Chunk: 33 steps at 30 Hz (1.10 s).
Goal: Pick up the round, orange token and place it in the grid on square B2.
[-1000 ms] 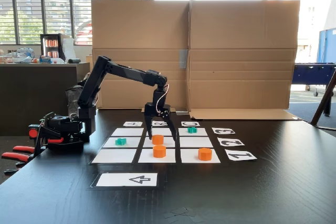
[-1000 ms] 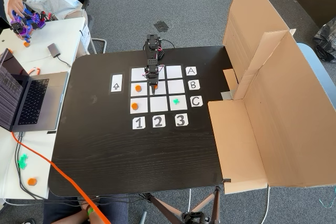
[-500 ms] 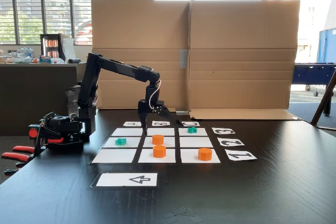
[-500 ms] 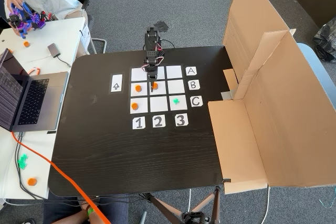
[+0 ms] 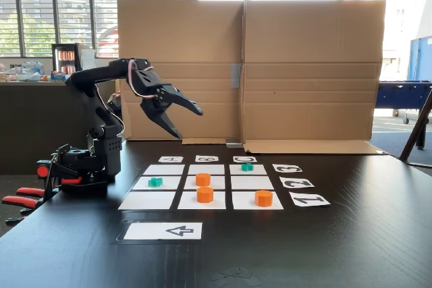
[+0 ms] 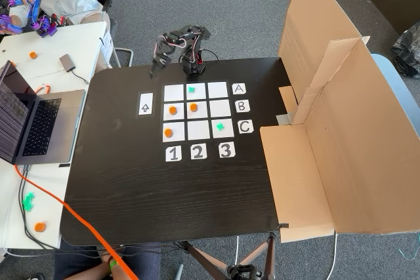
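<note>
The round, orange token [image 5: 203, 179] sits on square B2 [image 6: 198, 109], the grid's [image 5: 252, 183] middle cell. Treat it as light, rigid, smooth plastic; grip across its curved sides. Your gripper [image 5: 187, 121] hangs raised, jaws spread, empty.

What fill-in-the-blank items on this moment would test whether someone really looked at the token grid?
1. The number of round orange plastic tokens on the white paper grid is ____.
2. The middle square holds a token coloured ____.
3. The black two-finger gripper hangs in the air with its jaws ____.
4. The small green tokens on the grid number ____.

Missing words: three; orange; open; two
</note>
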Motion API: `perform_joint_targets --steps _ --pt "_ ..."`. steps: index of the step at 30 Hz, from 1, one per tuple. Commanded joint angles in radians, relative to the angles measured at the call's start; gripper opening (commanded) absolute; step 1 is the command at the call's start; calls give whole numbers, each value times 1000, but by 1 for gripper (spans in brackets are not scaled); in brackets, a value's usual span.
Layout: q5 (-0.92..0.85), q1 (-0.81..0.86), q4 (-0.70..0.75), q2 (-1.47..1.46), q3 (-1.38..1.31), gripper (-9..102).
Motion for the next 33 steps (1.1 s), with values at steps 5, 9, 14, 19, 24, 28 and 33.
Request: perform_joint_targets --steps 5,9,14,19,24,28,33 --pt "2 465 -176 324 318 -1" --pt "-34 634 -213 534 557 -1" --pt "-51 759 -261 738 799 -1" --pt "-58 825 -256 854 919 -1" --pt "-66 839 -252 977 1040 -1" --pt "-63 848 -245 992 1045 -1" --pt "-66 847 -244 994 1045 -1"
